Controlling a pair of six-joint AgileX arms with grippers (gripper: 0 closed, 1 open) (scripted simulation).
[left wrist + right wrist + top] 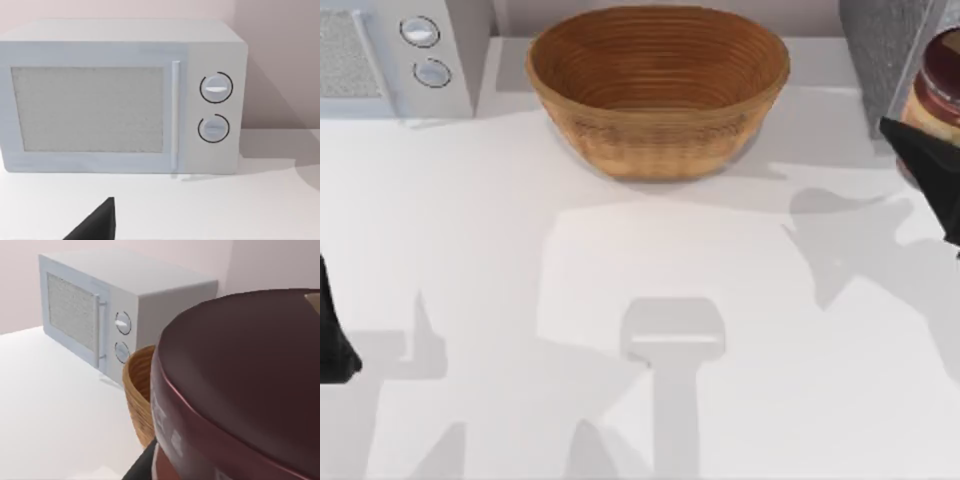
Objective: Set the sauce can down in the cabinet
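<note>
Right gripper (923, 150) at frame's right edge clamps the sauce can (938, 90) — beside the grey cabinet (890, 50) (basket (658, 85) upper centre); left gripper (335, 340) cannot tell.

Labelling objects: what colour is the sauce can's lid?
Dark maroon-brown on the sauce can; clearest in the right wrist view.

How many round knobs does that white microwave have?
2. The upper knob and the lower knob sit stacked on the microwave's front panel, beside its door.
</note>
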